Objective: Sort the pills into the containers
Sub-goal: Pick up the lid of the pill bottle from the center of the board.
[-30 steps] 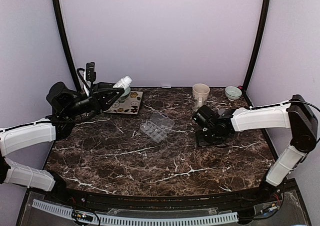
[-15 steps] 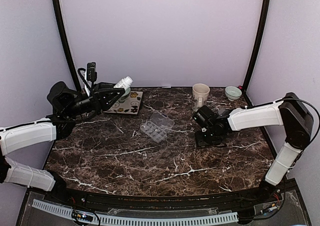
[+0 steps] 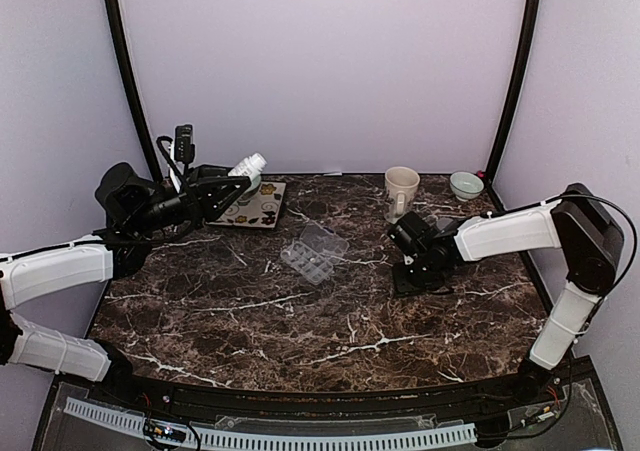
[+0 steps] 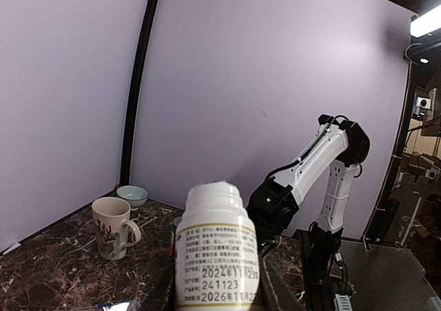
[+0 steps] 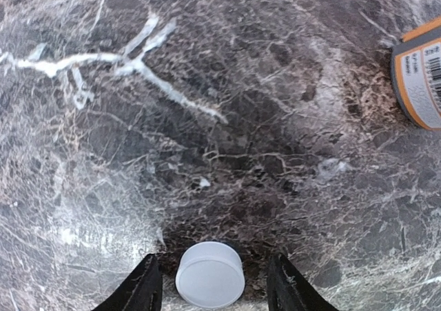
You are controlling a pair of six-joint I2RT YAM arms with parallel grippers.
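Pill organizer: clear, two rows of cells, lid folded open; flat near the middle of the desk, well apart from both grippers. Contents too small to tell.

Left gripper: clamped on white bottle; bottle tilted in the air over the far-left corner, label dates facing the wrist camera. Patterned tray on the desk just below.

Right gripper: lowered to the desk right of the organizer, fingers part-way apart, straddling white cap with a gap showing on each side.

Orange bottle: near the right gripper, cut off by the edge of the wrist view.

Mug: upright, far edge.

Bowl: far-right corner.
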